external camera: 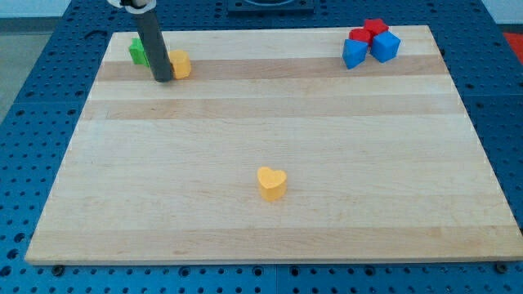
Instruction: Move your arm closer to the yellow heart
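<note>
The yellow heart (271, 183) lies on the wooden board (327, 122), below its middle. My tip (163, 79) rests on the board at the view's top left, far up and left of the heart. The rod stands between a green block (137, 53) on its left and a yellow block (180, 64) on its right, touching or nearly touching the yellow one. The green block's shape is partly hidden by the rod.
At the view's top right a cluster holds two red blocks (368, 31), a blue block (354, 53) and a blue cube (386, 46). The board lies on a blue perforated table (49, 98).
</note>
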